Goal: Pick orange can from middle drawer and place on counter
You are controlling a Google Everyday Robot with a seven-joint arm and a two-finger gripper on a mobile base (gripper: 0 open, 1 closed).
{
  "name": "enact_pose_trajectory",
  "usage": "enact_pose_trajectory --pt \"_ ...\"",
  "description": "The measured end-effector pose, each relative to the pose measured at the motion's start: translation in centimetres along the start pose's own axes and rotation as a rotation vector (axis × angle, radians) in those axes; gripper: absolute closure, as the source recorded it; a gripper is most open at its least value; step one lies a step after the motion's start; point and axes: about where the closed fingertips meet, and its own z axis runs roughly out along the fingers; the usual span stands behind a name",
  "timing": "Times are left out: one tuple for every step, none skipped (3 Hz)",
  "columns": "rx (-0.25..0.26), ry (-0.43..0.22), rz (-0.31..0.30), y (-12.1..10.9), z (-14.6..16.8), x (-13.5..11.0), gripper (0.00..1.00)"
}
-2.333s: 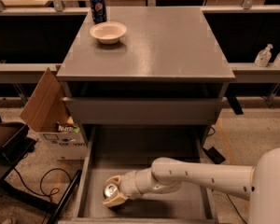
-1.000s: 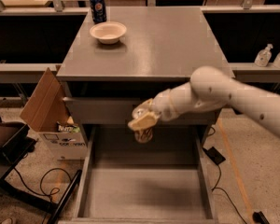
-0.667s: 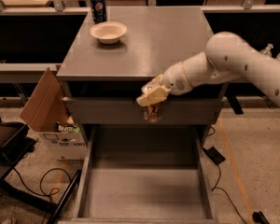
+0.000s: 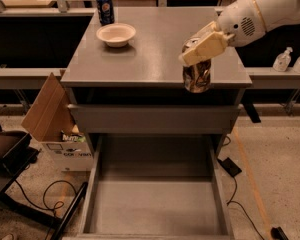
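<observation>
My gripper (image 4: pixel 200 51) is shut on the orange can (image 4: pixel 197 75), which hangs tilted in the air over the front right edge of the counter (image 4: pixel 155 46). The white arm comes in from the upper right. The middle drawer (image 4: pixel 157 204) stands pulled open below, its grey floor bare. The can is well above the drawer and above the counter top.
A white bowl (image 4: pixel 116 34) and a dark blue can (image 4: pixel 105 8) stand at the back left of the counter. An open cardboard box (image 4: pixel 55 129) sits on the floor left of the cabinet. Cables lie on the floor on both sides. Bottles (image 4: pixel 282 60) stand at right.
The gripper has lifted the can out of the drawer, then moved up and to the right, from in front of the drawer fronts to the counter's front right edge.
</observation>
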Motion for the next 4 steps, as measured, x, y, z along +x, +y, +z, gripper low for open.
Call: enact_pose_trajectory --pt "0.043 -0.034 0.031 -1.1 -2.1 -2.5 1.0" --pt "0.1 -0.069 0.048 -4.1 0.3 -5.0 1.0" --pt "0.198 -0.098 0.072 -7.6 3.9 -6.8 1.0" --pt "0.289 -0.116 0.1 -11.1 8.0 -7.2 1.0"
